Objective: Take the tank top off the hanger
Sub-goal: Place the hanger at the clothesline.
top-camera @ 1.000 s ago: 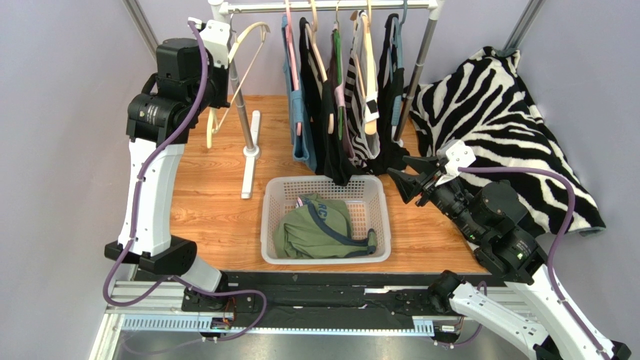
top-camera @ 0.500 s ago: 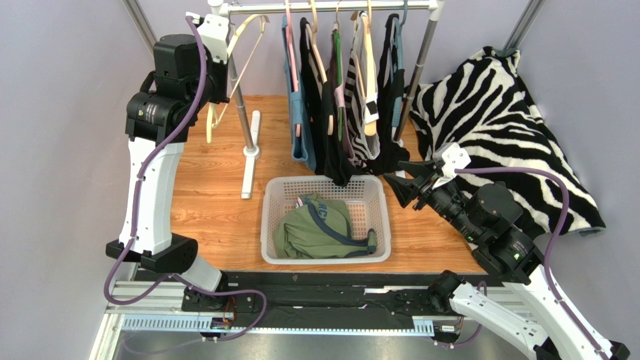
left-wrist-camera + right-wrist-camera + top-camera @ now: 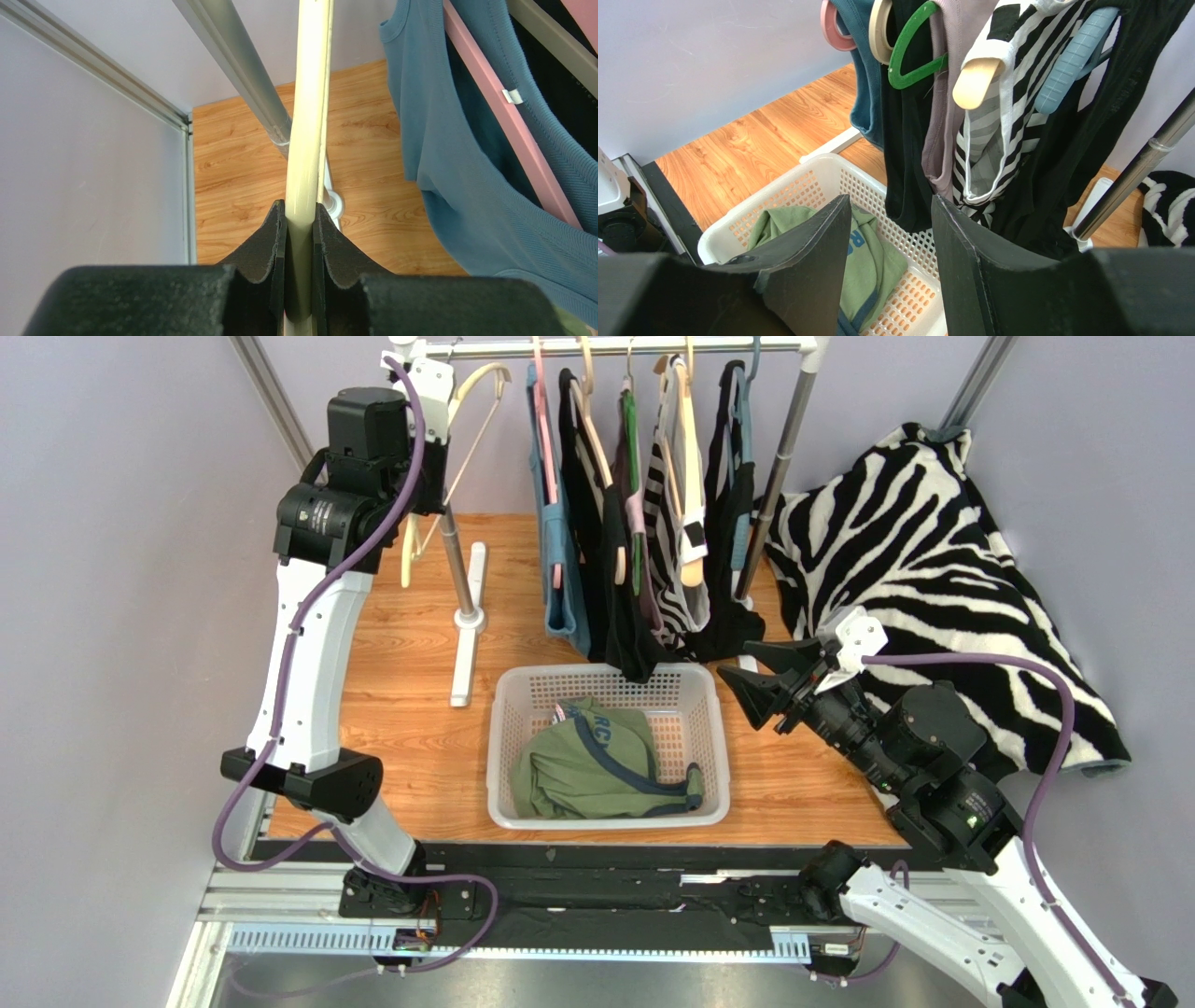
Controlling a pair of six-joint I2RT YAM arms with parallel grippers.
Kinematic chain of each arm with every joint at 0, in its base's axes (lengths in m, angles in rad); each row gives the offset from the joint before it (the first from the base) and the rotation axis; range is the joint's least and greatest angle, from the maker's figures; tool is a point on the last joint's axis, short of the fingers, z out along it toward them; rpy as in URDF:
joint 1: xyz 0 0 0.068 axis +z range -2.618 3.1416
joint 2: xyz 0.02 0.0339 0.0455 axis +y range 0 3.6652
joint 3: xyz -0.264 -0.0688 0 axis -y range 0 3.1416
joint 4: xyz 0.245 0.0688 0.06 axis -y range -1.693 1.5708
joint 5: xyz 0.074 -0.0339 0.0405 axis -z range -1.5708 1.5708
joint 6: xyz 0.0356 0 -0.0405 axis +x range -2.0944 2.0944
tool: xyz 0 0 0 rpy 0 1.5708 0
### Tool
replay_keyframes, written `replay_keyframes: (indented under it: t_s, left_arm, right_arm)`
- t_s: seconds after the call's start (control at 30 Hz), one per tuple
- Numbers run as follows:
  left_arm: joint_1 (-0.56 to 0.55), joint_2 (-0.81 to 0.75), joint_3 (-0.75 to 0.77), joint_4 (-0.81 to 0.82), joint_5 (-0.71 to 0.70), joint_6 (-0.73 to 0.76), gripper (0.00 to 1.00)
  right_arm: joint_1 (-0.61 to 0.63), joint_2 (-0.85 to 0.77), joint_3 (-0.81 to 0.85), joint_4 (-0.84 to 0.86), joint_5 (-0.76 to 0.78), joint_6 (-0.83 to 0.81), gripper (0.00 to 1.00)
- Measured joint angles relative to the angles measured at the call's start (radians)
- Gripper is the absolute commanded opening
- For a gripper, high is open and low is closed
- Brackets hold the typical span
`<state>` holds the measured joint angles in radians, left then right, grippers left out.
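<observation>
Left wrist view: left hand [image 3: 300, 213] is closed on a bare cream hanger [image 3: 311, 119] running straight away from it. A green garment [image 3: 589, 763], probably the tank top, lies in the basket [image 3: 501, 752] below, nearer the open right hand [image 3: 891, 210].

This is a robot test cell in a lab. Plain grey walls [image 3: 126, 616] and metal frame posts [image 3: 271, 399] box in a wooden counter [image 3: 407, 714], and the arms [image 3: 302, 672] are bolted to a metal rail [image 3: 281, 907]. A small clothes rack [image 3: 456, 567] stands beyond the right gripper [image 3: 732, 661], and a laundry basket [image 3: 606, 816] sits to its left.
</observation>
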<state>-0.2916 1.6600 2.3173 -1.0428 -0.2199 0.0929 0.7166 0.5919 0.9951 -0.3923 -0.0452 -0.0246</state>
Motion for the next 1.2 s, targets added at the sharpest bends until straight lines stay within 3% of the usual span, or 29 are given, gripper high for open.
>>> replay_keyframes:
  t_s: [0.2, 0.23, 0.27, 0.33, 0.37, 0.43, 0.47, 0.5, 0.63, 0.77, 1.03, 1.2]
  left_arm:
    - [0.0, -0.007, -0.017, 0.011, 0.001, 0.0, 0.0]
    - [0.0, -0.013, -0.028, 0.018, 0.003, 0.0, 0.05]
    - [0.0, -0.018, -0.035, 0.022, 0.005, 0.0, 0.25]
    - [0.0, -0.033, -0.056, 0.027, 0.014, -0.002, 0.43]
    - [0.0, -0.045, -0.069, 0.026, 0.021, -0.001, 0.59]
    - [0.0, -0.07, -0.098, 0.021, 0.037, 0.001, 0.74]
    - [0.0, -0.075, -0.111, 0.019, 0.045, 0.002, 0.92]
    - [0.0, -0.101, -0.126, 0.018, 0.055, 0.0, 0.96]
    - [0.0, -0.168, -0.168, 0.015, 0.089, 0.002, 0.97]
    - [0.0, -0.254, -0.204, 0.016, 0.134, 0.002, 0.98]
    - [0.0, -0.443, -0.325, 0.03, 0.237, 0.0, 0.99]
    - [0.001, -0.542, -0.409, 0.053, 0.291, 0.006, 0.99]
  right_arm:
    - [0.0, 0.022, 0.016, -0.003, -0.01, 0.022, 0.51]
    - [0.0, 0.048, 0.04, -0.011, -0.013, 0.031, 0.5]
    - [0.0, 0.071, 0.061, -0.011, -0.015, 0.039, 0.5]
    - [0.0, 0.156, 0.148, -0.025, -0.032, 0.062, 0.5]
    - [0.0, 0.208, 0.201, -0.024, -0.041, 0.072, 0.5]
    - [0.001, 0.304, 0.302, -0.029, -0.063, 0.088, 0.51]
    - [0.006, 0.354, 0.361, -0.029, -0.07, 0.092, 0.53]
    - [0.017, 0.404, 0.412, -0.023, -0.076, 0.095, 0.54]
    - [0.093, 0.553, 0.556, -0.027, -0.06, 0.076, 0.57]
    - [0.172, 0.766, 0.821, -0.087, -0.005, 0.054, 0.6]
    - [0.189, 1.117, 1.268, -0.215, 0.117, 0.075, 0.65]
    - [0.189, 1.223, 1.357, -0.276, 0.177, 0.109, 0.72]
